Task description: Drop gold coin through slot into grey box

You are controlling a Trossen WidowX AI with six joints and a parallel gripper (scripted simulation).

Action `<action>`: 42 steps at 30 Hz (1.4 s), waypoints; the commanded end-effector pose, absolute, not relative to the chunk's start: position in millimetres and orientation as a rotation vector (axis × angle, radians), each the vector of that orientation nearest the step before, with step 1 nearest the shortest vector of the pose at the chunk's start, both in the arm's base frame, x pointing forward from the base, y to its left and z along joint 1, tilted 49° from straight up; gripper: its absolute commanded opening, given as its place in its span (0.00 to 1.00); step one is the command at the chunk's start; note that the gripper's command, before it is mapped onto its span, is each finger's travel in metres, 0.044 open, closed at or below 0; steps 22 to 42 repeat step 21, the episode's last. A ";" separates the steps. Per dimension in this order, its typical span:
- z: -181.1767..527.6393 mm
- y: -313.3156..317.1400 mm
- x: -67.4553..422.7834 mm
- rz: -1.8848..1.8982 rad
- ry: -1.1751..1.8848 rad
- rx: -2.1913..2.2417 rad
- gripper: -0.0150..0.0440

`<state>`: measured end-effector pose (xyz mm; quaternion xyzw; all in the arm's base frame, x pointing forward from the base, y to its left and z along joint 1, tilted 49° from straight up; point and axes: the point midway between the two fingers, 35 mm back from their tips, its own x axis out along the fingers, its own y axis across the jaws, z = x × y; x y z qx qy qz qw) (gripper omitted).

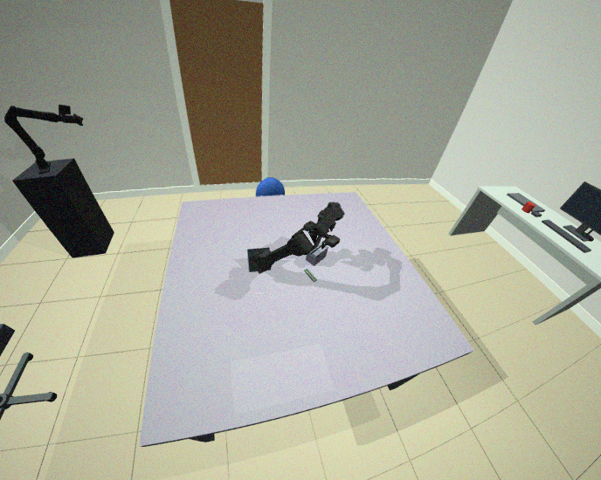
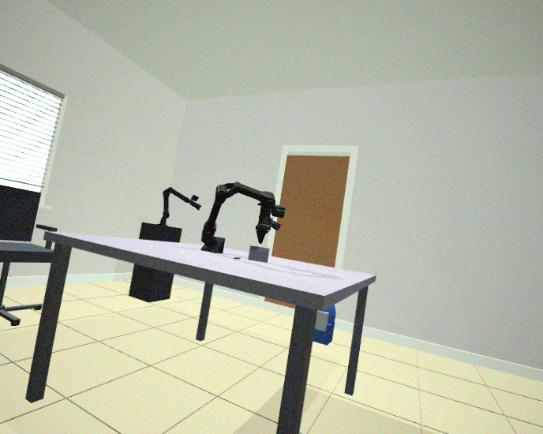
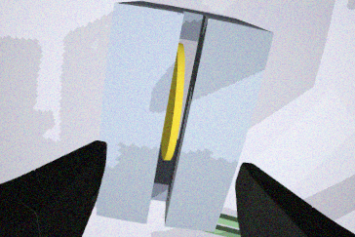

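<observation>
The grey box (image 1: 315, 258) (image 2: 259, 254) (image 3: 132, 92) stands on the table, and its lid slot runs lengthwise in the wrist view. The gold coin (image 3: 176, 101) shows edge-on within the slot opening, between the two lid halves. None of it stands out above the box in the exterior view; how deep it sits is unclear. My gripper (image 2: 260, 241) (image 3: 173, 164) is open above the box, with one finger on each side of the slot and nothing between them. The dark-green holder (image 1: 309, 275) (image 2: 236, 258) (image 3: 227, 224) is empty beside the box.
The arm's base (image 1: 259, 259) (image 2: 212, 245) stands on the pale purple table (image 1: 213, 330) (image 2: 136, 247). A second arm stands on a black pedestal (image 1: 65, 211) (image 2: 152, 279) away from the table. A white desk (image 1: 559, 242) with a monitor is at the right in the top view.
</observation>
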<state>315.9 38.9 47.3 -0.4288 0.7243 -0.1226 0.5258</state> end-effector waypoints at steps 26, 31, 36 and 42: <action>77.7 77.1 317.6 -0.221 1.733 -1.091 1.00; 77.7 77.1 317.6 -0.221 1.733 -1.091 1.00; 77.7 77.1 317.6 -0.221 1.733 -1.091 1.00; 77.7 77.1 317.6 -0.221 1.733 -1.091 1.00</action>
